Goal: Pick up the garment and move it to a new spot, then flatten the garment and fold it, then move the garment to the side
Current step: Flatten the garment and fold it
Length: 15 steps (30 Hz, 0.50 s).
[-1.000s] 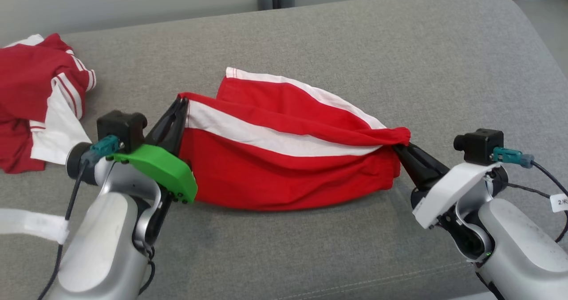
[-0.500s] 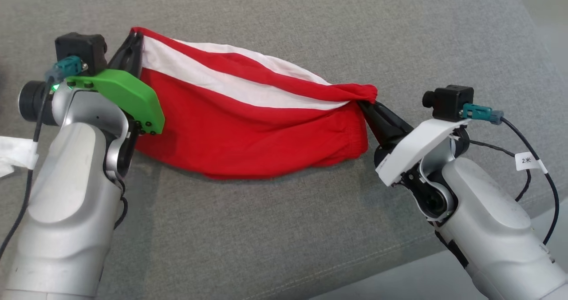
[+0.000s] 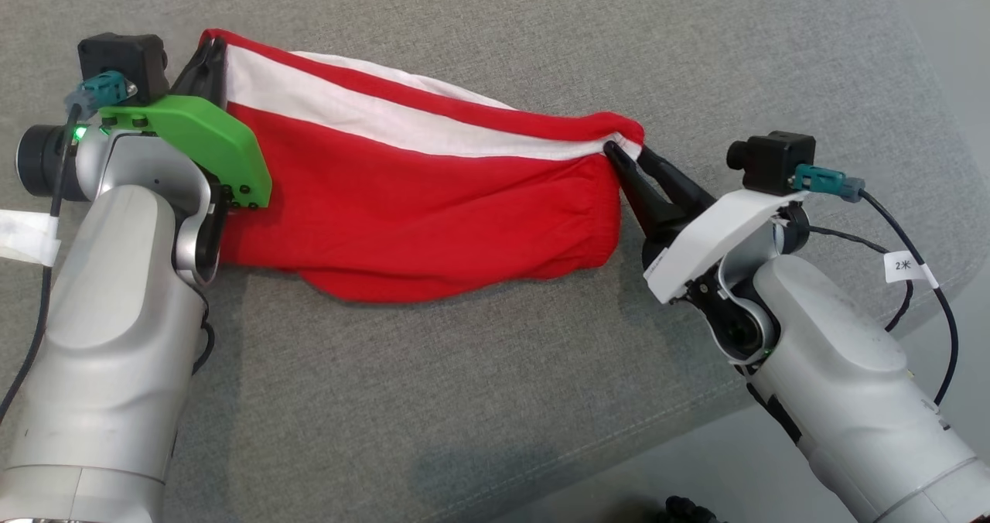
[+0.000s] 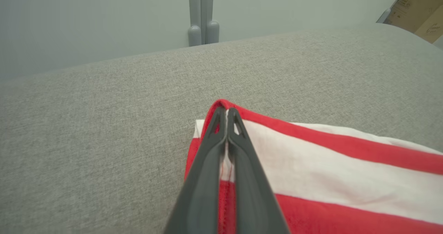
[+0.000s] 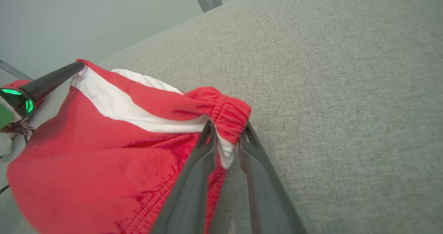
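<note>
The garment (image 3: 433,198) is red with a white stripe and lies stretched across the grey cushion between my two grippers. My left gripper (image 3: 207,47) is shut on its left corner; in the left wrist view the fingers (image 4: 226,111) pinch the red hem, with the garment (image 4: 328,164) spreading off to the right. My right gripper (image 3: 628,152) is at the gathered right corner with its jaws parted. In the right wrist view the right gripper (image 5: 226,128) stands open, and the bunched corner of the garment (image 5: 221,109) lies loosely between the tips.
The grey cushion (image 3: 464,399) ends at a rounded front edge at the lower right, with pale floor (image 3: 619,492) beyond. A tagged cable (image 3: 905,268) hangs off my right wrist. A pale wall (image 4: 104,19) stands behind the cushion.
The head camera has tilted down, so the view has shifted. The garment has settled flatter on the cushion. My right gripper's jaws have parted at the right corner; the left grip is unchanged.
</note>
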Motion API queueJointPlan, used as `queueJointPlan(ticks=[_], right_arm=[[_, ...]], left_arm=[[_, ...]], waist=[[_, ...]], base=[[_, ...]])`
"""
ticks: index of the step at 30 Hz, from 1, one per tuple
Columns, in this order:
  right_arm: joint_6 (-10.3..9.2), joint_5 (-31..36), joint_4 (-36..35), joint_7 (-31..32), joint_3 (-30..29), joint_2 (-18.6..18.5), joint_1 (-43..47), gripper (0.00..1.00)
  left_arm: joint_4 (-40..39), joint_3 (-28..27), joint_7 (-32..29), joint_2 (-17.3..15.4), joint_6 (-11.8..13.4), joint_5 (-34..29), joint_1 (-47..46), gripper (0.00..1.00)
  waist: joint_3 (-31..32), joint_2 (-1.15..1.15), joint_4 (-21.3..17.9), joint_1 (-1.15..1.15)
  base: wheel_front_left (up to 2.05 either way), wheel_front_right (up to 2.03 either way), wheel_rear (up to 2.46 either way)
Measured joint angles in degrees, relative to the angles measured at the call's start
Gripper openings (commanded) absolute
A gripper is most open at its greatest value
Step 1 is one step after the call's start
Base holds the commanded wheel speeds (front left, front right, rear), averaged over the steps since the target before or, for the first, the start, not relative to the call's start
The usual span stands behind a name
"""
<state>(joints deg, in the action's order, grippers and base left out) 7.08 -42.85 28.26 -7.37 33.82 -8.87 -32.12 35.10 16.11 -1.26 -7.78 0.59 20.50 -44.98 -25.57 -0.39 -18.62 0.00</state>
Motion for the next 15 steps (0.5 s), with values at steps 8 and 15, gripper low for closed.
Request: queueJointPlan(ticks=[8, 15], right_arm=[[0.04, 0.8, 1.5, -4.5, 0.3, -2.4, -0.5, 1.00], [0.04, 1.9, 3.0, -5.8, -0.4, -4.8, 0.7, 1.00]], left_arm=[[3.7, -0.6, 4.5, 1.6, -0.7, 0.5, -1.8, 1.00], [7.4, -1.2, 5.6, 2.2, -2.8, 3.1, -1.4, 1.00]], waist=[[1.4, 0.00, 1.0, 0.00], [3.5, 0.00, 2.1, 0.00]], base=[[0.00, 0.00, 0.00], [0.00, 0.00, 0.00]])
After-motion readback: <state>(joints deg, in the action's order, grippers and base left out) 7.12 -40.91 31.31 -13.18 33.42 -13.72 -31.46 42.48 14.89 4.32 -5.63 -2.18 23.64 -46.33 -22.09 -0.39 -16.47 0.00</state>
